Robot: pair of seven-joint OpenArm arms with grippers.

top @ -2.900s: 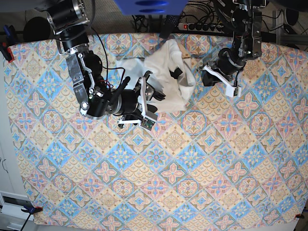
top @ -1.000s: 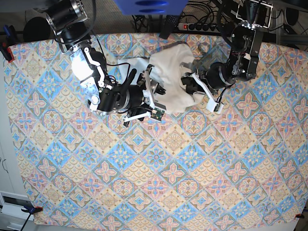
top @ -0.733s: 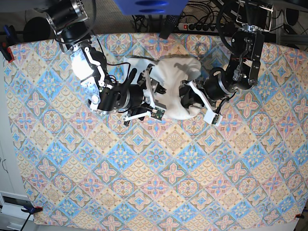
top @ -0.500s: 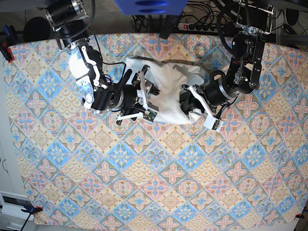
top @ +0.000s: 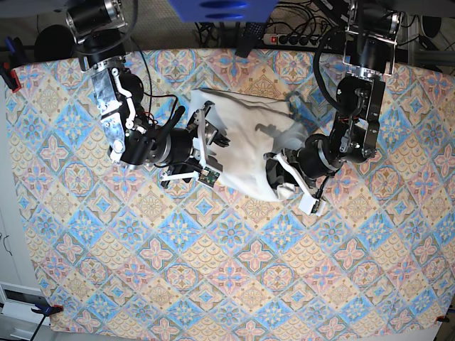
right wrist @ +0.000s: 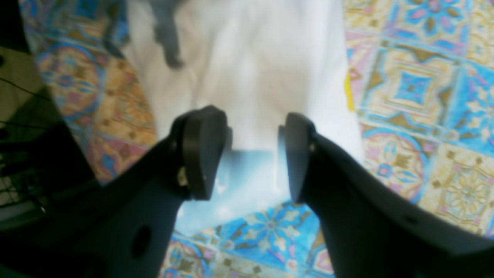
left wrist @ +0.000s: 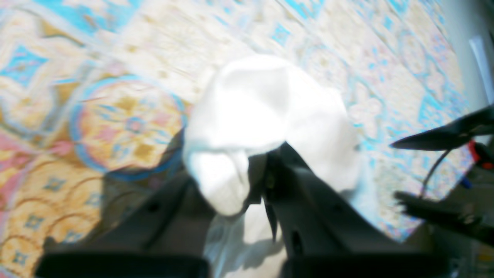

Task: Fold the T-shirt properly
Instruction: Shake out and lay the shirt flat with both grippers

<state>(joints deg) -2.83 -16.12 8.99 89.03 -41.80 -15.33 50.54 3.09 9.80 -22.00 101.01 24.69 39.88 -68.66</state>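
The white T-shirt (top: 242, 138) lies partly spread on the patterned tablecloth, held only by my left gripper. My left gripper (top: 286, 179) is shut on a bunched corner of it at the shirt's front right. In the left wrist view that white bunch (left wrist: 262, 112) bulges out past the gripper (left wrist: 262, 173). My right gripper (top: 205, 150) hovers over the shirt's left edge. In the right wrist view the T-shirt (right wrist: 251, 77) lies below the empty gap between the gripper's (right wrist: 251, 152) fingers. A sliver of yellow print (right wrist: 349, 96) shows at the cloth's edge.
The tablecloth (top: 227, 270) covers the whole table. A power strip (top: 298, 39) and cables lie behind the far edge, and a blue object (top: 220, 8) hangs above it. Clamps (top: 8, 74) hold the cloth at the left corners.
The left gripper has dragged its corner toward the front. The right gripper has stayed roughly in place. The shirt has opened from a heap into a wider sheet.
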